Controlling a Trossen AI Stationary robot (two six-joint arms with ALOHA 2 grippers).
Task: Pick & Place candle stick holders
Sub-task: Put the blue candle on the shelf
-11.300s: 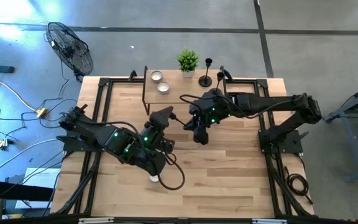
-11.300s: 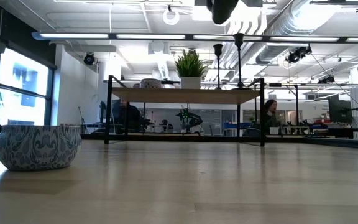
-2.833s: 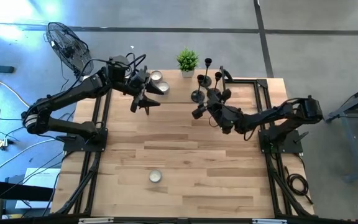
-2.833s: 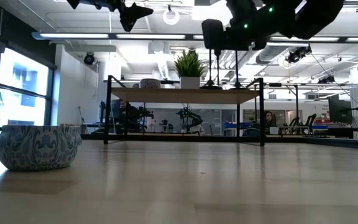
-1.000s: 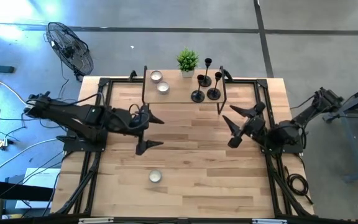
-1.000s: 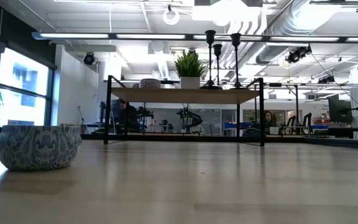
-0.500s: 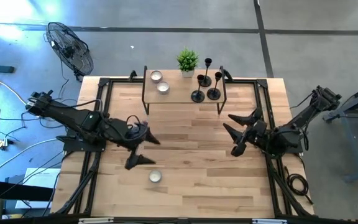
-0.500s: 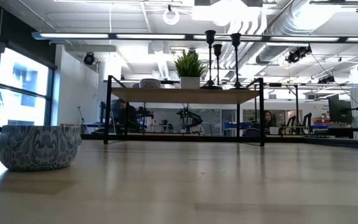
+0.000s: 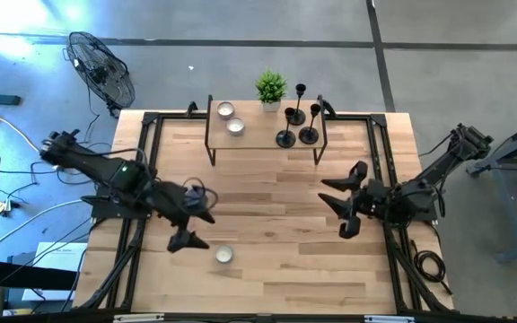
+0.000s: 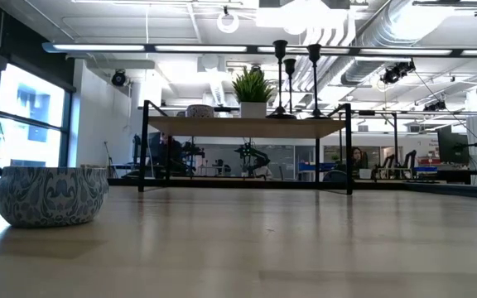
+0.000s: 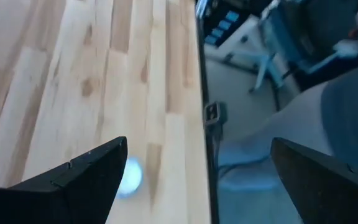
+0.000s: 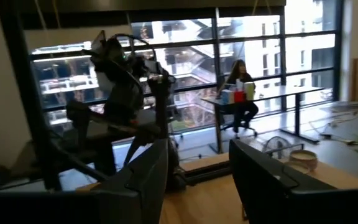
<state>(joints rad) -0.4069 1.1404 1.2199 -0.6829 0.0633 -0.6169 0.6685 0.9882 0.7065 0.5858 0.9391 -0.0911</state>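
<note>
Candle stick holders (image 9: pixel 296 115): three, black, upright, grouped at one end of the small raised shelf (image 9: pixel 258 139).
Potted plant (image 9: pixel 271 88): one, on the shelf beside the holders.
Small bowls (image 9: pixel 231 118): two at the shelf's other end; a third, patterned (image 9: pixel 224 255), well in front of the shelf.
Left gripper (image 9: pixel 195 224): empty, fingers spread wide, near the patterned bowl.
Right gripper (image 9: pixel 345 206): empty, fingers parted, well in front of the shelf.
Surface: light wood table (image 9: pixel 267 269).
Room: concrete floor, one fan (image 9: pixel 100 70).

Three black candle stick holders (image 9: pixel 296 115) — upright
</note>
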